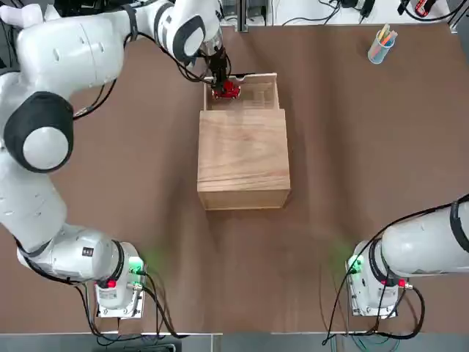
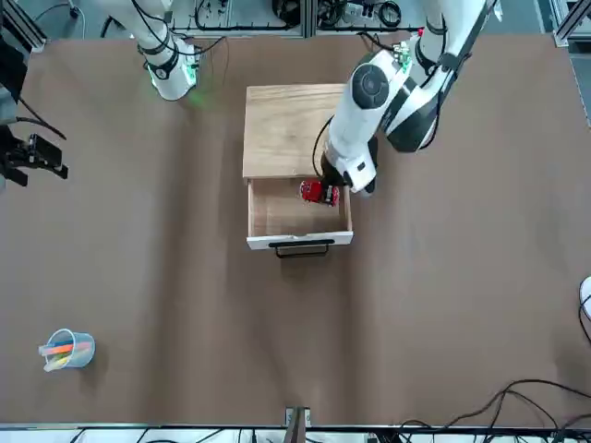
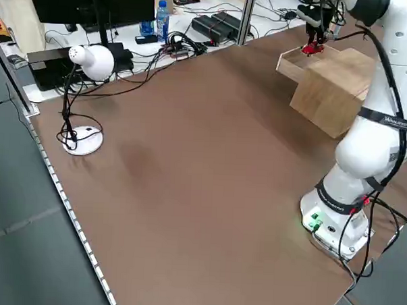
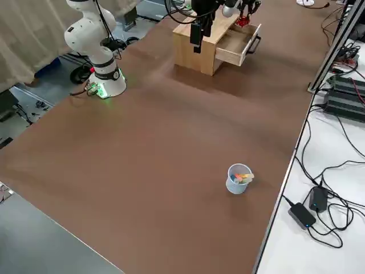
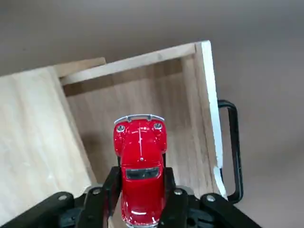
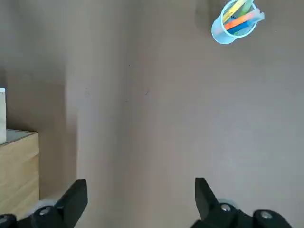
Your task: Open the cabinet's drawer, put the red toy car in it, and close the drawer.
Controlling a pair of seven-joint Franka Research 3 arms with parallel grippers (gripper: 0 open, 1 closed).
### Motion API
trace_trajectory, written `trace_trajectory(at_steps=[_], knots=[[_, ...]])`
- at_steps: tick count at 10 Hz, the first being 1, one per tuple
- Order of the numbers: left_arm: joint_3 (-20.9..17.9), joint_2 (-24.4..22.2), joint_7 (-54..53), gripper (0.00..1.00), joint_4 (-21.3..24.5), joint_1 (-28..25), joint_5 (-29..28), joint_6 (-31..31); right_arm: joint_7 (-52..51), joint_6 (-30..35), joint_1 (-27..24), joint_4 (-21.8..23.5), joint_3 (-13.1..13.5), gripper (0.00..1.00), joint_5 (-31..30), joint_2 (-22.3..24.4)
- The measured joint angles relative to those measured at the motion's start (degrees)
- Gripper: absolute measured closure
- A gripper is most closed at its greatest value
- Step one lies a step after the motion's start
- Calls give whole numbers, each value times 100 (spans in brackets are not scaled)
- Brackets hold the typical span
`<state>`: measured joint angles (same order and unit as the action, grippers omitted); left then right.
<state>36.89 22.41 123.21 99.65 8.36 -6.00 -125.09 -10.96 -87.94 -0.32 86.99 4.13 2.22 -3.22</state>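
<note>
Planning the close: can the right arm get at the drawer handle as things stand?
Probably yes: the right gripper hangs open and empty off to the side, and the handle faces out uncovered. The left gripper, holding the car over the drawer, might crowd it.

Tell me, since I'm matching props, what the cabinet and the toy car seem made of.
The cabinet looks like plain wood, matte and perhaps unvarnished; flowing grain shows on its top. The toy car has glossy red paint with sharp highlights, over die-cast metal or plastic; I can't tell which.

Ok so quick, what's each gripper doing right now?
Left gripper: closed on the red toy car, above the open drawer.
Right gripper: open, empty.
</note>
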Motion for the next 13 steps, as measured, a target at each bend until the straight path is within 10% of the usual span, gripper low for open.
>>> trace_trajectory(at_steps=[7, 11, 13], knots=[[-26, 1203, 194, 58, -647, 263, -941, -11, 139, -34, 8, -14, -65, 0, -11, 7], [17, 975, 21, 1, -900, 274, -1085, 112, 142, -48, 8, -18, -69, 0, -13, 7], [20, 534, -28, 0, -937, 269, -1085, 555, 142, -52, 12, -19, -80, 0, -13, 7]])
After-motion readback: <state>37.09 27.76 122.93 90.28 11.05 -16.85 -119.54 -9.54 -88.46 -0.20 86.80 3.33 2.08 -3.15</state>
